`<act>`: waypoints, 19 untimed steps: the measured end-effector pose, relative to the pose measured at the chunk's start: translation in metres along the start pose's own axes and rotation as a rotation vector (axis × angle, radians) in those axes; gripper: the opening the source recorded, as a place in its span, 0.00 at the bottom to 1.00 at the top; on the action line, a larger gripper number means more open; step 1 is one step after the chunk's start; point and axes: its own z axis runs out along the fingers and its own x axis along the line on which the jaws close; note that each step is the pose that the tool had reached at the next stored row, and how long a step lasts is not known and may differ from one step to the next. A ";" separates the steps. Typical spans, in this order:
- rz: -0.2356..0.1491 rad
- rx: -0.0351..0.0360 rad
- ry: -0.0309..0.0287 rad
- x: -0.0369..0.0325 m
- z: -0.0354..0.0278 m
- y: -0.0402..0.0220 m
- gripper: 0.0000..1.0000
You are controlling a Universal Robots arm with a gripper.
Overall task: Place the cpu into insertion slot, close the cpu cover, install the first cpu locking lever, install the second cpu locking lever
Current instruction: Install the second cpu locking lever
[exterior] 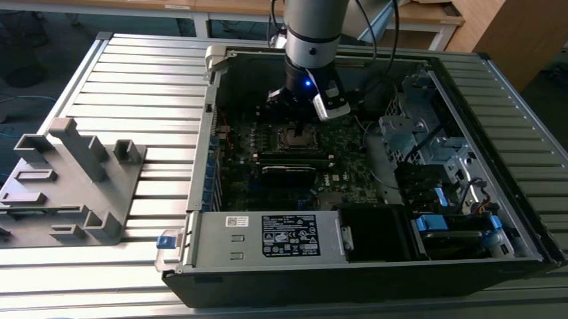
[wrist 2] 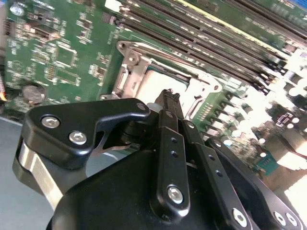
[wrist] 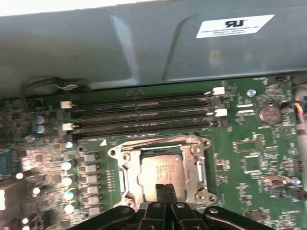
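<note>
2 steps look done: cpu (wrist: 160,173) seated under closed cpu cover (wrist: 125,160); clenched, empty gripper (wrist: 165,189) hovers above, levers unconfirmed.

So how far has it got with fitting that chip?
The cpu already lies in its socket, and the cpu cover looks folded down around it. The claw sits closed, holding nothing, just over the chip's edge. Whether the locking levers are fastened, I can't tell.
</note>
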 end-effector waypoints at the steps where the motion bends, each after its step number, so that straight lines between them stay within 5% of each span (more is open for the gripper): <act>1: 0.000 0.0003 0.0019 0.0000 0.0000 0.0000 0.11; 3: 0.000 0.0005 0.0056 0.0000 0.0001 0.0000 0.11; 19: 0.005 0.0012 0.0057 -0.0043 0.0004 0.0013 0.11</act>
